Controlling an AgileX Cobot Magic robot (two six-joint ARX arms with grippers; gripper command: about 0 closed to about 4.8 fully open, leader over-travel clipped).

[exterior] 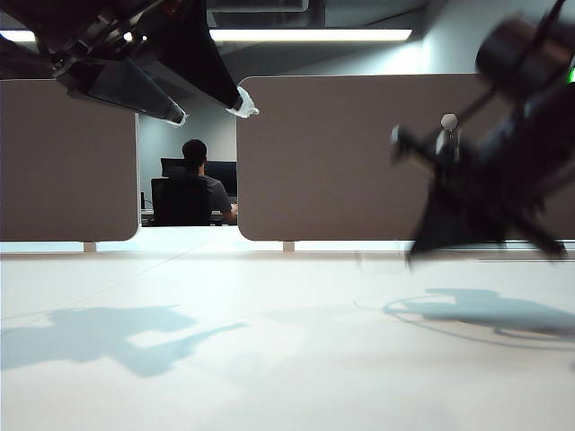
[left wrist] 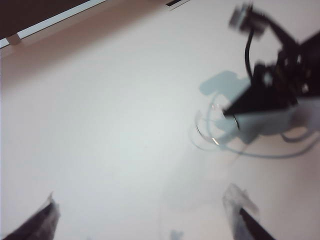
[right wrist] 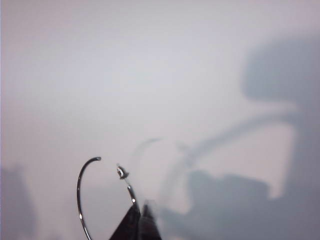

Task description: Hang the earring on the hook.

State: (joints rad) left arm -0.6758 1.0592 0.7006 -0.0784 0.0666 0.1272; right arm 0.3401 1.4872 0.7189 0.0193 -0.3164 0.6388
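Right hand [right wrist: 139, 216] pinches the earring [right wrist: 80, 195] above the table [exterior: 269, 359]; left hand [left wrist: 145, 215] hangs spread.

The exterior view sits almost at table [exterior: 269, 341] level, looking across it toward the partition panels [exterior: 359, 157], with both arms close to the lens. The left wrist view looks down from well above the table [left wrist: 110, 115], past its own fingertips [left wrist: 240, 205], onto the right gripper [left wrist: 231, 114]. The right wrist view looks steeply down, close to the table [right wrist: 150, 65]. All three share the tabletop.
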